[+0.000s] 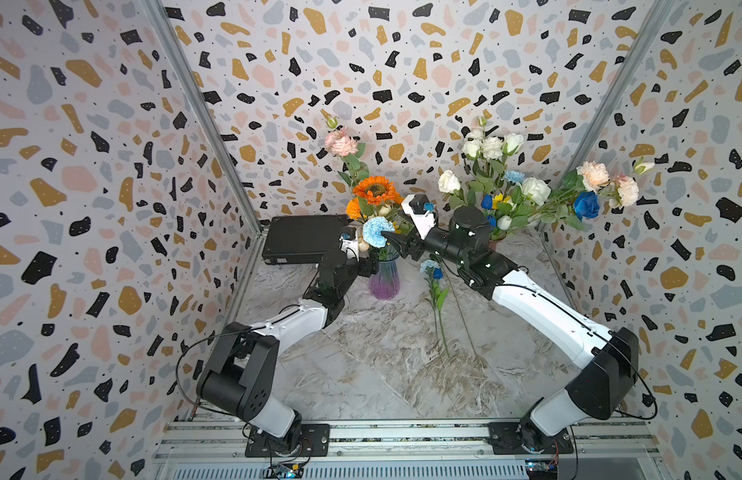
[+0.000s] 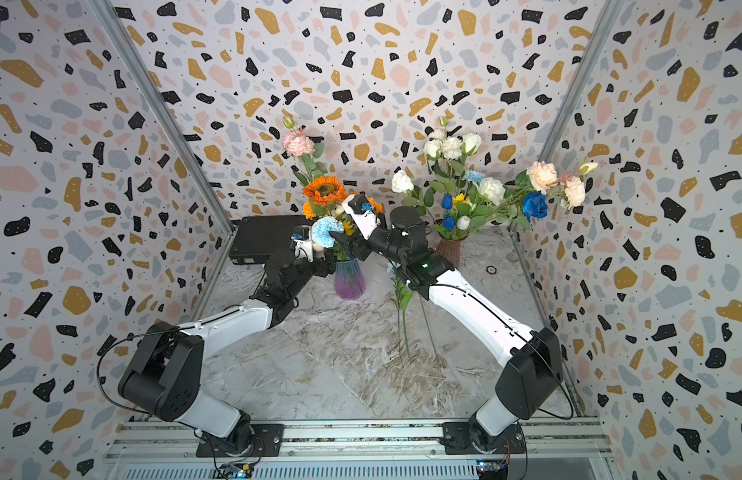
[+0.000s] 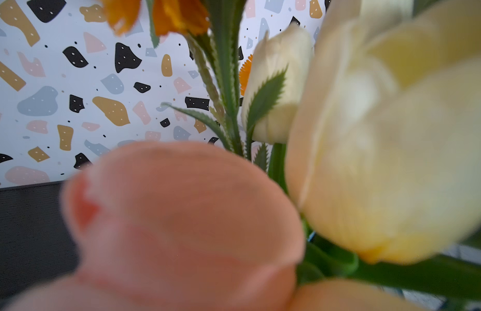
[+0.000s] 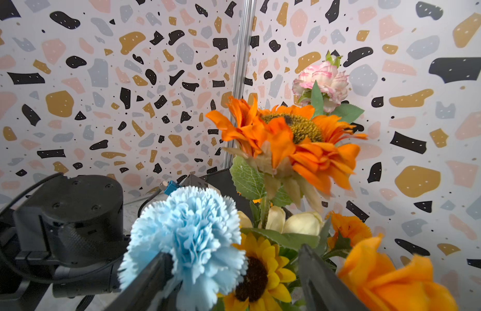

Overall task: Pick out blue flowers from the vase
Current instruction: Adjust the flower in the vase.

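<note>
A pale blue carnation (image 1: 377, 231) stands in the purple glass vase (image 1: 384, 278) among orange sunflowers (image 1: 375, 190). My right gripper (image 4: 234, 272) is open, and its fingers (image 4: 153, 280) straddle the carnation's head (image 4: 190, 237) and a small yellow sunflower. My left gripper (image 1: 370, 266) reaches the purple vase's neck; buds hide its jaws in the left wrist view. More blue flowers stand in the brown vase (image 2: 449, 249): a deep blue rose (image 1: 586, 205), blue tulips (image 1: 486, 202) and a pale blue carnation (image 1: 513, 176). Two blue flowers (image 1: 432, 268) lie on the table.
A black box (image 1: 302, 239) sits at the back left against the wall. White roses (image 1: 535, 190) and peach carnations (image 1: 593, 175) spread from the brown vase towards the right wall. A pink carnation (image 1: 341, 142) rises above the purple vase. The marble table (image 1: 361, 374) lies in front.
</note>
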`<state>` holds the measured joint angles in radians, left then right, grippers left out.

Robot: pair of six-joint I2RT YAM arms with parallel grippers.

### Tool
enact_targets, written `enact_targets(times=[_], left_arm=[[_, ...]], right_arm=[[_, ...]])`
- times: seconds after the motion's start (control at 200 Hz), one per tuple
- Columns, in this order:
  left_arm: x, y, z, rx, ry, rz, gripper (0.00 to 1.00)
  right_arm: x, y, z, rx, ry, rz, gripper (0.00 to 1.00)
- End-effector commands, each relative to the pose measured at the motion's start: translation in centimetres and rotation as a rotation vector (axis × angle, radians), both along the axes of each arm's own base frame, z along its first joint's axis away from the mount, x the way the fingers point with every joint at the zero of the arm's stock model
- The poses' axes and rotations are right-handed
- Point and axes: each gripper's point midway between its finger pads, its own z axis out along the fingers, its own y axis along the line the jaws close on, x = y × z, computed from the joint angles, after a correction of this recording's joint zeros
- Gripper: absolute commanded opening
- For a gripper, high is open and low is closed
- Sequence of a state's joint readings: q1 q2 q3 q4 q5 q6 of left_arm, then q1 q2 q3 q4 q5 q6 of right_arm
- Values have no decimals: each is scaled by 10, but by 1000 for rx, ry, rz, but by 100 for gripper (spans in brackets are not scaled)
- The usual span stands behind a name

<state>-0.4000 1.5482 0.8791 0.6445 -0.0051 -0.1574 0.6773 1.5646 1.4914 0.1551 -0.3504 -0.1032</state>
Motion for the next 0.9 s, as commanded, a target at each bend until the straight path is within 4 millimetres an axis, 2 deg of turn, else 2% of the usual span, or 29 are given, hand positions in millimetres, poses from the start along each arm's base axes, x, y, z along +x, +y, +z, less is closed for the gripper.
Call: enact_targets(times=[0.0, 0.21, 0.526, 0.626, 0.756, 0.896], left_arm=[[-2, 2, 19, -11, -29, -4, 85], [-3, 2, 18, -5, -28, -4, 85], [1, 0, 14, -5, -24, -6, 85], [0, 0, 13, -4, -22, -8, 85], [0, 1, 12, 0, -20, -7, 85], [1, -1, 11, -1, -15, -11, 85]], right_arm=[[-6, 4, 15, 21, -4, 30, 77], [0, 9, -10, -21, 36, 17, 82], [-6, 21, -5, -17, 24, 81, 83], [-7, 27, -22, -103, 26, 79, 83], [-7, 20, -48, -207, 5, 32, 84], [-4, 19, -58, -245, -12, 18, 84]])
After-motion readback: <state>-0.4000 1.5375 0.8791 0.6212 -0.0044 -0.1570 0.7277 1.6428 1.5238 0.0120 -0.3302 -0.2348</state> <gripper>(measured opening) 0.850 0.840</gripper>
